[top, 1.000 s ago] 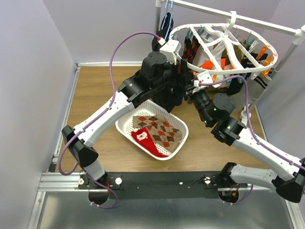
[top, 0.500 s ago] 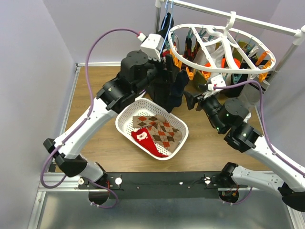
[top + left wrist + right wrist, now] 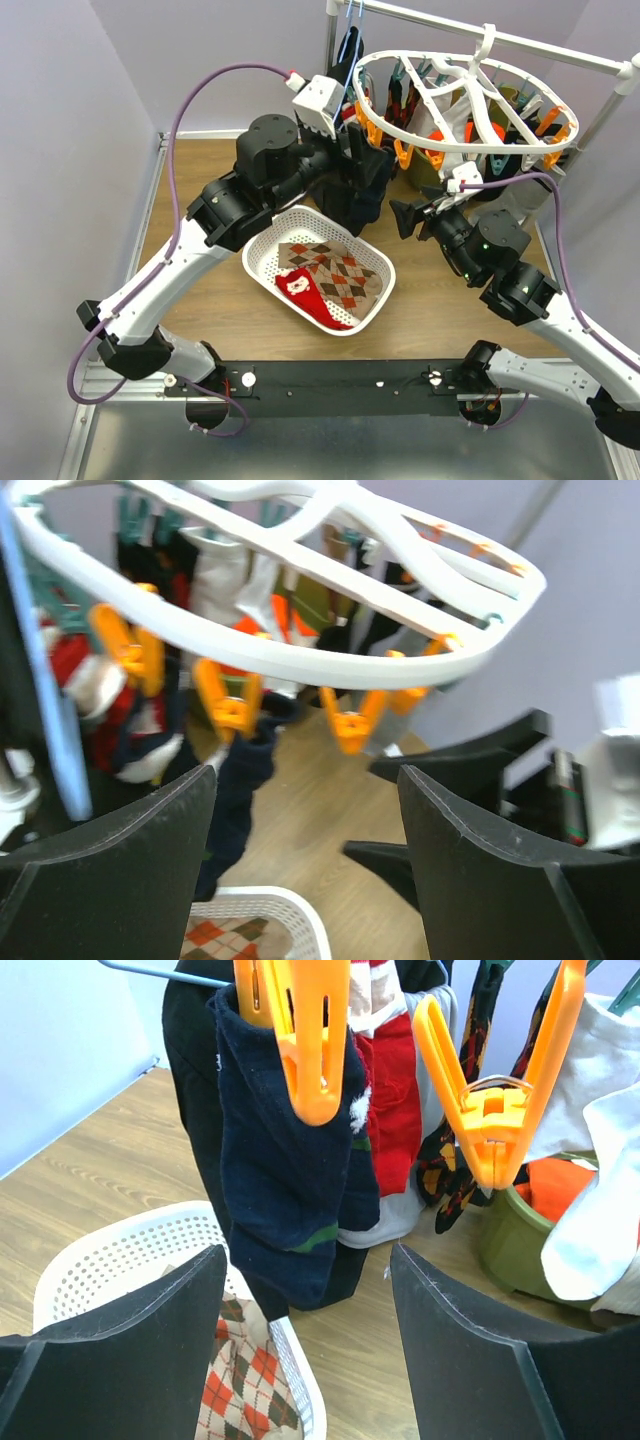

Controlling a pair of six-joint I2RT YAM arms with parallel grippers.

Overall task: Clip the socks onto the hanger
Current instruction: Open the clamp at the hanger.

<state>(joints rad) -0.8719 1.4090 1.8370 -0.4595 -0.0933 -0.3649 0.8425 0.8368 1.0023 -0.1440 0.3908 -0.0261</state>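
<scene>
1. Left wall (image 3: 60,200): well apart from the left arm (image 3: 190,260); open room for swinging back on that side.
2. Left gripper (image 3: 305,780): raised just under the near rim of the hanger (image 3: 300,660), fingers spread wide, nothing between them.
3. Laundry basket (image 3: 255,262): on the table (image 3: 200,180) between both arms; argyle socks (image 3: 335,272) and red sock (image 3: 310,295) inside, unclipped.
4. Navy sock (image 3: 285,1160): pinched in an orange clip (image 3: 300,1030), hanging near the basket's far rim. Step judged: one clipping finished, next fetch due.
5. Right gripper (image 3: 308,1255): facing the navy sock's lower end, not touching it, jaws apart, empty.
6. Empty orange clip (image 3: 495,1100): just beside the filled one; likely next target.
7. Next move, as judged: descent into the basket, pinch on one sock's cuff, lift clear of the perforated rim, keeping off dangling clips and hung socks.
8. Rail post (image 3: 600,125): close behind the hanger's right side; little room there.
</scene>
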